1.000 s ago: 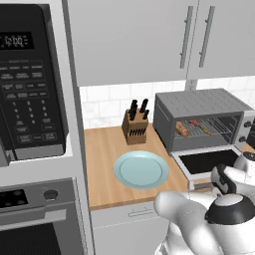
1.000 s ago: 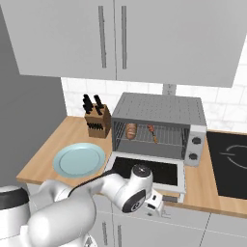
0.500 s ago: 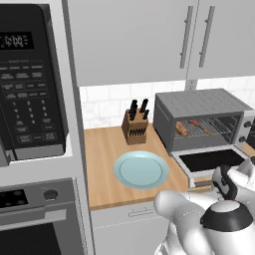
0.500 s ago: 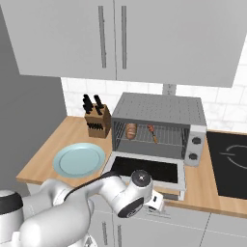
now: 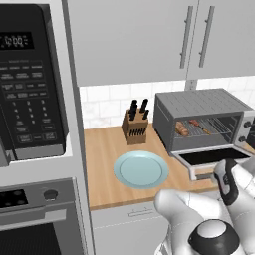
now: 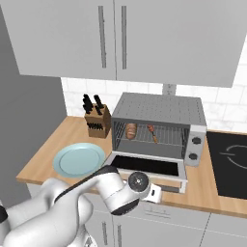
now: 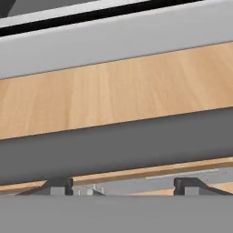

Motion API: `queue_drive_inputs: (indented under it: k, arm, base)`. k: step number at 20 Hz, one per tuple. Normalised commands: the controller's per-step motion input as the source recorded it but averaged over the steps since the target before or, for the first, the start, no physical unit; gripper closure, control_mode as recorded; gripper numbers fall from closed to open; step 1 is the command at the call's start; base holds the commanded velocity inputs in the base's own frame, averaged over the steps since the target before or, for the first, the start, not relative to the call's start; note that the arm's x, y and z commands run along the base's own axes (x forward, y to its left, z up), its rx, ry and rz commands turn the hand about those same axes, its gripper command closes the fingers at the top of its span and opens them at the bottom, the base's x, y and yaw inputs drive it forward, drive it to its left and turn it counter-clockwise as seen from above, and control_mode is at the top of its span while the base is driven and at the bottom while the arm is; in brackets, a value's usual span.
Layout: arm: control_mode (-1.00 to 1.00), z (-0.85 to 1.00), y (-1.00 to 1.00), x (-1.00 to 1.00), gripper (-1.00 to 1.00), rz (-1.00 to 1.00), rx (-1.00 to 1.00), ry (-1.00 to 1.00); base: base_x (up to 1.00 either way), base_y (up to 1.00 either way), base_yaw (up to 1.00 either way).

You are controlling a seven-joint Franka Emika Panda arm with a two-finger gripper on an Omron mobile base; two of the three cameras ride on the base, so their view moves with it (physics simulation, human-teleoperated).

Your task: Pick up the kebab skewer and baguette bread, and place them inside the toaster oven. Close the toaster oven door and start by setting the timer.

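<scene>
A pale wooden bench [image 5: 107,149] runs under flat grey wall cabinets and a white tiled backsplash. On it stands the toaster oven [image 6: 159,126], a boxy grey metal shell with a wire rack; the golden-brown baguette bread [image 6: 130,129] and the thin kebab skewer [image 6: 152,132] lie on that rack, side by side. The toaster oven door [image 6: 147,167], dark glass in a grey frame, is tilted partly up from flat. Left of the oven sit a round pale-blue plate [image 5: 141,169] and a wooden knife block [image 5: 135,127] with 4 black handles. The pincer [image 7: 123,186] points along the bench beneath the door's bar handle, its 2 dark tips well apart, holding nothing.
</scene>
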Motion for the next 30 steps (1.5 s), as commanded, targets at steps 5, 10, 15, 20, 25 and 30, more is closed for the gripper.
queue_drive_inputs:
  k: [5, 10, 15, 20, 25, 30]
  arm:
    - [-1.00, 0.23, 0.39, 0.96, -1.00, 0.00, 0.00, -0.11]
    - [-1.00, 0.44, 0.16, 0.97, -1.00, 0.01, -0.01, 0.02]
    - [-1.00, 0.25, 0.37, 1.00, -1.00, 0.00, -0.04, 0.03]
    - [-1.00, 0.01, 0.46, 0.93, -1.00, 0.00, -0.07, -0.02]
    - [-1.00, 0.00, 0.41, 0.82, -1.00, 0.00, -0.08, -0.04]
    - [-1.00, -0.07, 0.07, 0.62, -1.00, 0.00, -0.09, 0.02]
  base:
    - [0.00, 0.00, 0.00]
    - [0.00, 0.00, 0.00]
    - [0.00, 0.00, 0.00]
    - [0.00, 0.00, 0.00]
    - [0.00, 0.00, 0.00]
    - [0.00, 0.00, 0.00]
